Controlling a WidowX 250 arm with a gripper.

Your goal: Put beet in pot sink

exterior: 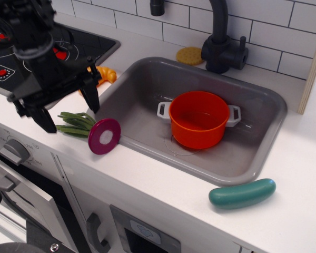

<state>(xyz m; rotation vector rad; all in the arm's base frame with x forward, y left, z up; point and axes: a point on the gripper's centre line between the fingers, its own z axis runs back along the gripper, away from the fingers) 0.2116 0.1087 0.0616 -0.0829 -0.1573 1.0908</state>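
Observation:
The beet (104,136) lies on the white counter just left of the sink, its magenta cut face with pale centre turned toward me and its green stems (76,123) pointing left. The orange-red pot (198,119) with two grey-white handles stands upright and empty in the grey sink (142,87). My black gripper (67,109) is open and empty, hanging over the beet's stems, one finger (92,97) right of them and the other (44,119) left of them. I cannot tell whether it touches the stems.
A yellow croissant (108,75) lies behind the gripper by the black stove (79,45). A teal cucumber (242,193) lies on the counter right of the sink's front. A black tap (221,45) and a yellow round cracker (190,55) sit behind the sink.

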